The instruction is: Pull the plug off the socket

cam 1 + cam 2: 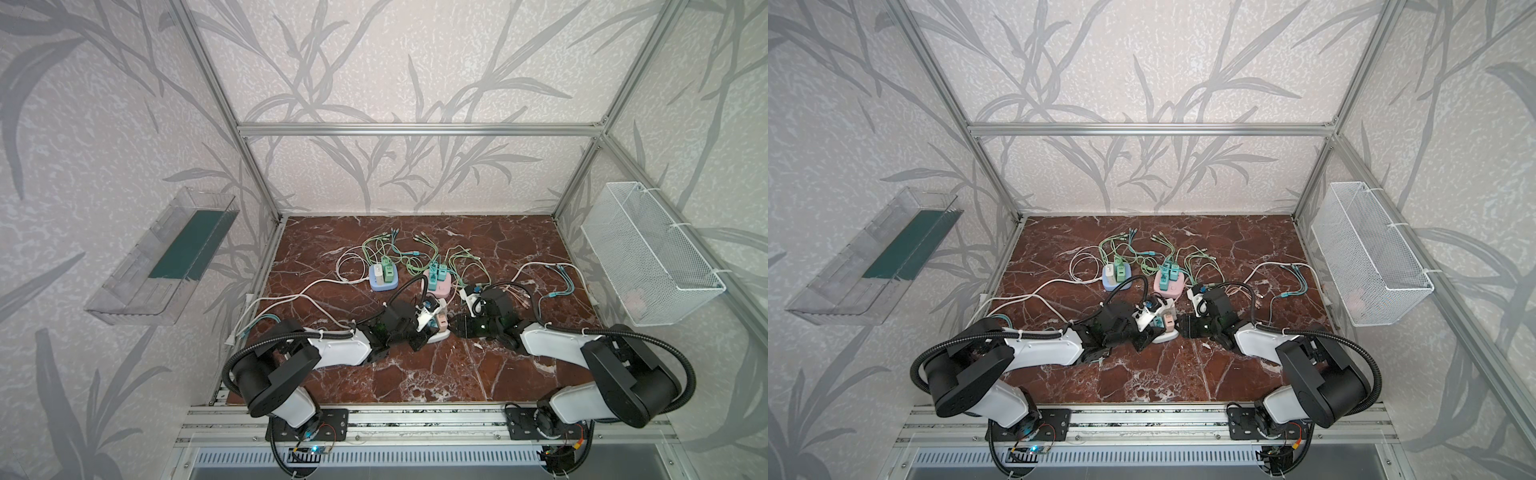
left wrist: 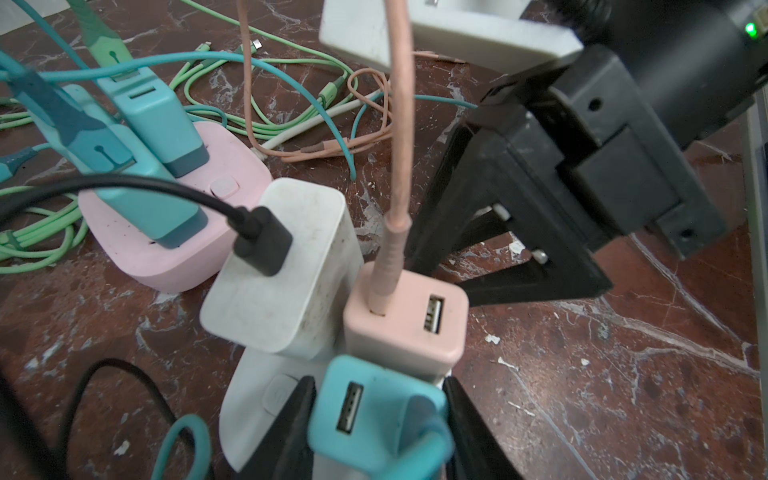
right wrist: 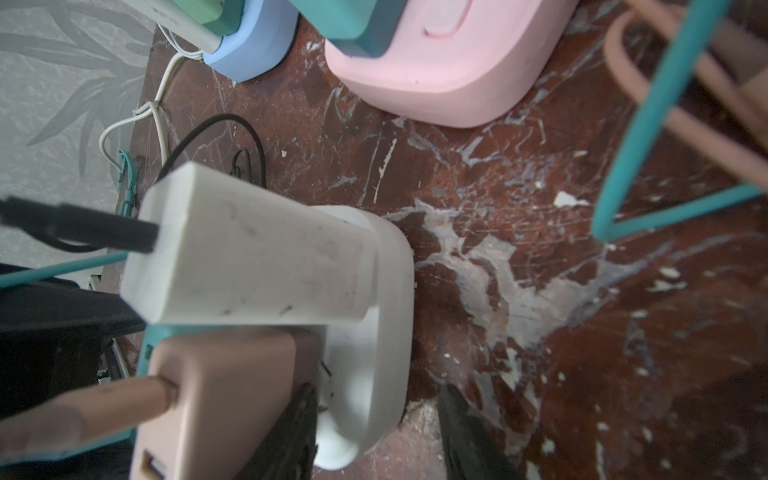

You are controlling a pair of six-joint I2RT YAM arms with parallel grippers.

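One white socket [image 1: 437,338] just below centre in both top views, carrying white plug [image 2: 282,274], pink plug [image 2: 407,320] and teal plug [image 2: 374,419]. Left gripper [image 2: 378,386] jaws narrow, clamped on teal plug, bottom of left wrist view. Right gripper [image 3: 376,390] jaws straddle socket rim; gripping or not, cannot tell.

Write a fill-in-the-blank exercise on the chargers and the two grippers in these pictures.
1. The white charger has a ___ cable plugged into it.
2. The left gripper has its fingers on either side of the ___.
3. The white socket, its edge between the fingers of the right gripper, holds ___ chargers.
Missing: black; teal charger; three.
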